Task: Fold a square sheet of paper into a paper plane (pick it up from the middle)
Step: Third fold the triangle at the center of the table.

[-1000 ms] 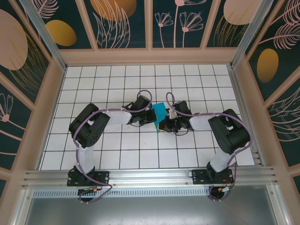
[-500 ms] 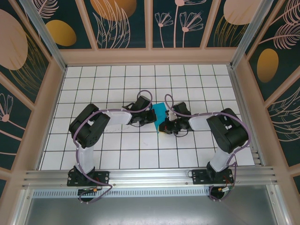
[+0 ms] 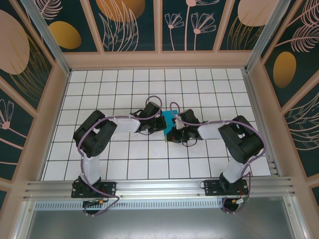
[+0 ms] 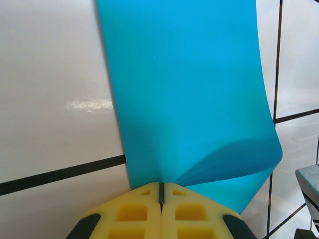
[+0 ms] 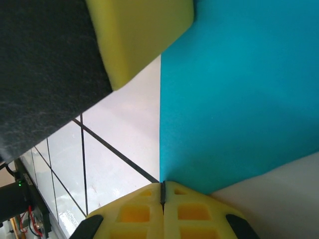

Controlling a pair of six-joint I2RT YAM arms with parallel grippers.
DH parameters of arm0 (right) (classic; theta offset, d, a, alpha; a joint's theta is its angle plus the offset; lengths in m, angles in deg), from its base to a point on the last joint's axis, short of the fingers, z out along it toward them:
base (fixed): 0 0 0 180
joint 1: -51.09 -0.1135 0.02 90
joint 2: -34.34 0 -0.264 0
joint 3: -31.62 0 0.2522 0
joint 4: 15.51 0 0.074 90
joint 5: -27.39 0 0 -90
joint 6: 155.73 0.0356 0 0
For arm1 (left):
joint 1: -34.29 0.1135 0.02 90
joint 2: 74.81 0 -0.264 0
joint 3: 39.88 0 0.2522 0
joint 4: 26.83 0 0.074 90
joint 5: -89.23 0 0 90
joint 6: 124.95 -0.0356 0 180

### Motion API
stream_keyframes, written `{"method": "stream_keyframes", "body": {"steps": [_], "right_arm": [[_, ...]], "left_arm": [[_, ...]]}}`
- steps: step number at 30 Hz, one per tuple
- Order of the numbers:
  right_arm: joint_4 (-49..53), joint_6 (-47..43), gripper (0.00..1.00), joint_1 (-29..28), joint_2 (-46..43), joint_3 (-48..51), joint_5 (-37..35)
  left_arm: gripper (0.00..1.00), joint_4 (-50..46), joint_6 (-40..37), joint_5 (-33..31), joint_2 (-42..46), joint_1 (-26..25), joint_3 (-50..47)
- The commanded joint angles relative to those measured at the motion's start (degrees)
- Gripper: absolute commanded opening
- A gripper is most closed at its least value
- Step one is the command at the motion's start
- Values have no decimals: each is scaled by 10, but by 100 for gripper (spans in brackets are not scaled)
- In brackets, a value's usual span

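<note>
The white table (image 3: 99, 84) with its black grid lines is the biggest thing here. Tall walls (image 3: 124, 25) with painted leaves and flowers stand along the far edge and both sides of the table.

The left arm (image 3: 94, 137) is bolted at the near edge of the table, on the left. It bends and reaches in to the middle of the table. The right arm (image 3: 241, 142) is bolted at the near edge on the right. It reaches in to the middle of the table too, so the two arms meet there.

The left gripper (image 3: 158, 124) sits at the middle of the table. In the left wrist view its yellow fingers (image 4: 134, 214) are pressed tight together. They pinch the near edge of the paper, which curls up just above the table.

The right gripper (image 3: 172, 133) is at the middle of the table as well, just beside the left one. Its yellow fingers (image 5: 134, 214) are pressed tight together too. A corner of the paper touches their tips. That corner is caught between them.

The blue sheet of paper (image 3: 167, 118) is the smallest thing. It is near the middle of the table, between the two grippers. Most of it lies flat on the white tiles.
</note>
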Motion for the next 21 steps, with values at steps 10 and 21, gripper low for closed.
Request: {"method": "stream_keyframes", "body": {"steps": [10, 21], "right_arm": [[37, 21, 4, 27, -54, -13, -58], [40, 26, 4, 60, 10, -42, -65]], "left_arm": [[0, -74, -2, -63, -20, 6, -21], [0, -78, -5, -65, -21, 6, -20]]}}
